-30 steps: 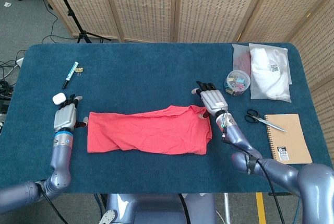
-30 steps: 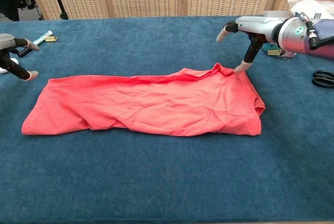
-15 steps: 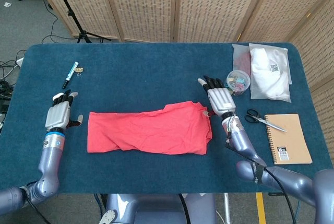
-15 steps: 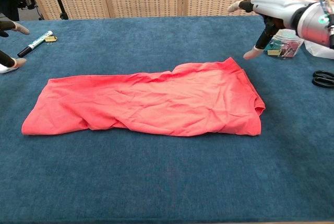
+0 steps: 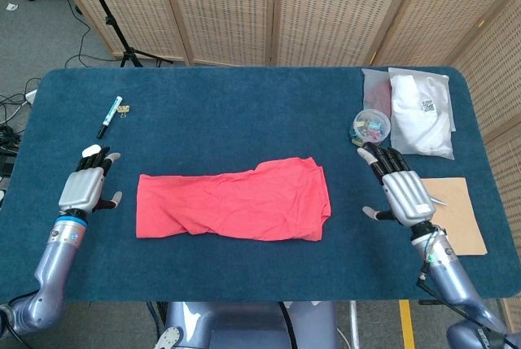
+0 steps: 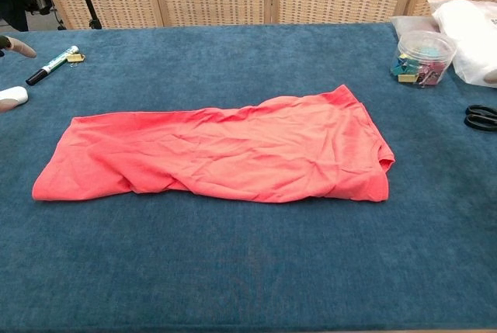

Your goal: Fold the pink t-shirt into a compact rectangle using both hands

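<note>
The pink t-shirt lies on the blue table as a long, wrinkled band folded lengthwise, with its wider end to the right. My left hand hovers open off the shirt's left end, fingers spread, holding nothing. Off to the right of the shirt, my right hand is raised with its fingers apart and empty, clear of the cloth. The chest view catches only fingertips at its edges.
A marker pen lies at the back left. A clear tub of clips, a bagged white cloth, scissors and a brown notebook crowd the right side.
My right hand let go of the shirt's far right corner and pulled away to the right and toward me. My left hand drew back to the left. The shirt corner settled flat.
</note>
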Controlling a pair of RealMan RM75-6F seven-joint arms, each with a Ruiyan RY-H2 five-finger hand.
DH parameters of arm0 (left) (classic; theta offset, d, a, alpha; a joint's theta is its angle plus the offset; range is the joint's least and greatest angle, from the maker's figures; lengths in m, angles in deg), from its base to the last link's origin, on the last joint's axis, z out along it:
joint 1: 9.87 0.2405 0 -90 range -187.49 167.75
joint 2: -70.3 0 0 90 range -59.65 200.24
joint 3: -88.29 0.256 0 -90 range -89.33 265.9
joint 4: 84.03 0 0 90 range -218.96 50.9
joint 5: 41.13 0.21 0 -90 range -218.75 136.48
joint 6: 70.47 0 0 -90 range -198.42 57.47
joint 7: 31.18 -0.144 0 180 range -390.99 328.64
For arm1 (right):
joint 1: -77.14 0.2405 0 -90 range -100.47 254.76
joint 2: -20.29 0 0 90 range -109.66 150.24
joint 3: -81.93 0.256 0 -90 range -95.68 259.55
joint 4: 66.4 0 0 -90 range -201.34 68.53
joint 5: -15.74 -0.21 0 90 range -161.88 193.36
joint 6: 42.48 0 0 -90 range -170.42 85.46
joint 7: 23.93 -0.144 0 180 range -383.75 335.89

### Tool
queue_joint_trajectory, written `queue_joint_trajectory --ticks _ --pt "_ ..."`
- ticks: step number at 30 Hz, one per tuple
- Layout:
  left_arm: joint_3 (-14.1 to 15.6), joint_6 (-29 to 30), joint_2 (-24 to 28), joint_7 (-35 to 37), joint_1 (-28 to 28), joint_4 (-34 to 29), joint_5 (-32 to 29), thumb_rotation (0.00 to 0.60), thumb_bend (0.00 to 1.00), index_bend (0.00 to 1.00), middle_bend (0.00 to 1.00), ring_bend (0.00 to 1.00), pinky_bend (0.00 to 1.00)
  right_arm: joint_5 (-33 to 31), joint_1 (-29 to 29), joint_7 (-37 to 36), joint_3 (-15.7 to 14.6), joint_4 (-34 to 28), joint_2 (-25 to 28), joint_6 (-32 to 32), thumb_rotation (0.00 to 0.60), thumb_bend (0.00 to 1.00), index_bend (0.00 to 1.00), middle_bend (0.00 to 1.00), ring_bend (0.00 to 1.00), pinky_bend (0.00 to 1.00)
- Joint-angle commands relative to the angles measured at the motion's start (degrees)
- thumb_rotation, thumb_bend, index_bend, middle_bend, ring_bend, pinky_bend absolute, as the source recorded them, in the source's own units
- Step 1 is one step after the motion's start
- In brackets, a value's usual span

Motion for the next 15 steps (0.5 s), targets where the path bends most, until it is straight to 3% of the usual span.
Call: queue_joint_trajectory --ticks 1,7,15 --pt "0.33 -0.76 -0.21 0.33 -0.15 0.64 0.36 0.600 0.36 0.00 0.00 0.00 0.00 5.61 -4.94 -3.75 -3.39 -2.02 2.69 5.06 0.600 0.00 0.00 0.00 0.00 0.00" --pt "-0.47 -3.52 -0.62 0.64 -1.63 1.75 -2.35 0.600 0.36 0.00 0.00 0.00 0.00 9.95 -9.39 -6.86 -5.43 -0.69 3.13 9.57 0.600 0.00 0.00 0.00 0.00 0.00" --pt "-1.38 -7.84 -3.89 -2.30 -5.98 7.17 -11.07 0.600 0.36 0.00 0.00 0.00 0.00 11.68 -10.63 -8.71 -4.85 0.78 3.10 9.94 0.600 0.00 0.00 0.00 0.00 0.00"
